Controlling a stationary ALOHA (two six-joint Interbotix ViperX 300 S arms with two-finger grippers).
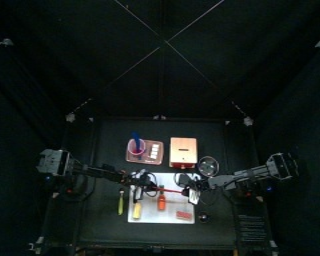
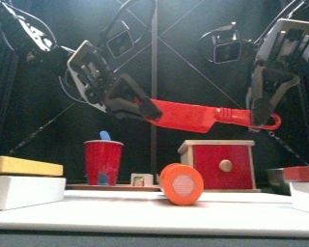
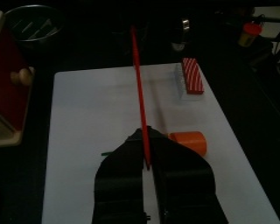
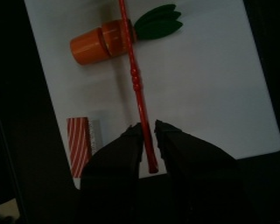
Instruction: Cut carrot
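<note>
The carrot (image 4: pixel 101 41), a short orange body with a green leafy end (image 4: pixel 157 22), lies on the white cutting board (image 4: pixel 213 87). It shows large and end-on in the front view (image 2: pixel 183 183) and beside the left jaws (image 3: pixel 187 140). A red knife (image 2: pixel 196 114) hangs level above the board, spanning both grippers. My left gripper (image 3: pixel 146 131) is shut on its blade end. My right gripper (image 4: pixel 146 125) is closing its jaws around the handle end (image 2: pixel 263 118). The knife runs edge-on above the carrot in both wrist views.
A red-and-white striped block (image 3: pixel 192 74) lies on the board near the carrot. Behind stand a red cup (image 2: pixel 103 159) and a wooden box with a red front (image 2: pixel 219 162). A yellow-topped white block (image 2: pixel 22 178) sits at the front left. A yellow-green stick (image 1: pixel 120 200) lies left of the board.
</note>
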